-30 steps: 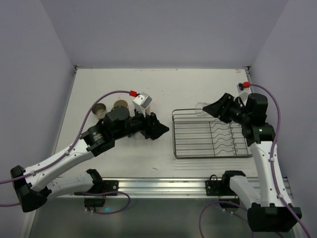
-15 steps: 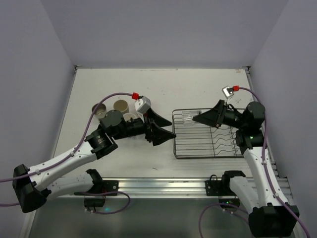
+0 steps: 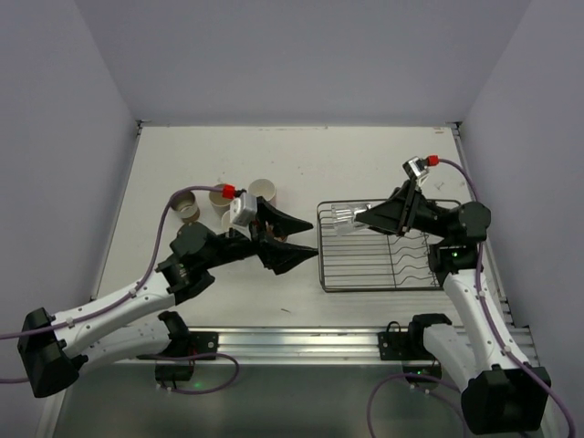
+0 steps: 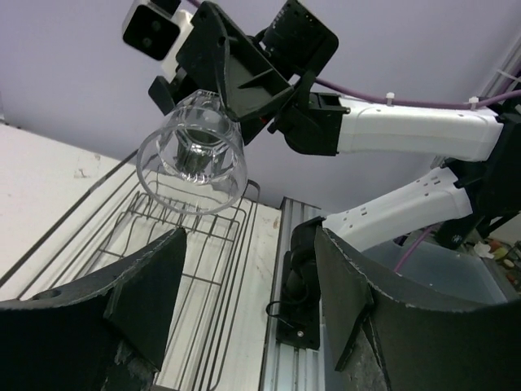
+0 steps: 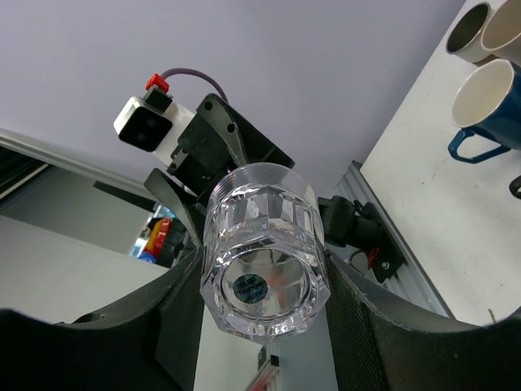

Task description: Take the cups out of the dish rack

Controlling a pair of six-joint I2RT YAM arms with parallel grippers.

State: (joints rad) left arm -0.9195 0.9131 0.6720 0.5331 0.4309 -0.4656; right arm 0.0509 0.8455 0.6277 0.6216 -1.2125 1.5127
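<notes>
Currently: dish rack (image 3: 383,260) on the table (image 3: 301,155), one clear cup (image 3: 343,218) held above it.
The right gripper (image 3: 360,217) pinches the clear cup, lying sideways over the rack's far-left corner. The left gripper (image 3: 306,240) stands spread just beside the rack's left edge, jaws facing the cup. Mugs (image 3: 264,192) cluster on the table behind the left arm, a blue mug (image 5: 488,106) among them.

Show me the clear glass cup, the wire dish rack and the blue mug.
Clear faceted glass cup (image 5: 260,220): right wrist view, side wall.
Dark wire dish rack (image 3: 365,265): top external view, bare floor wires.
Blue ceramic mug (image 5: 501,132): right wrist view, outer wall.
</notes>
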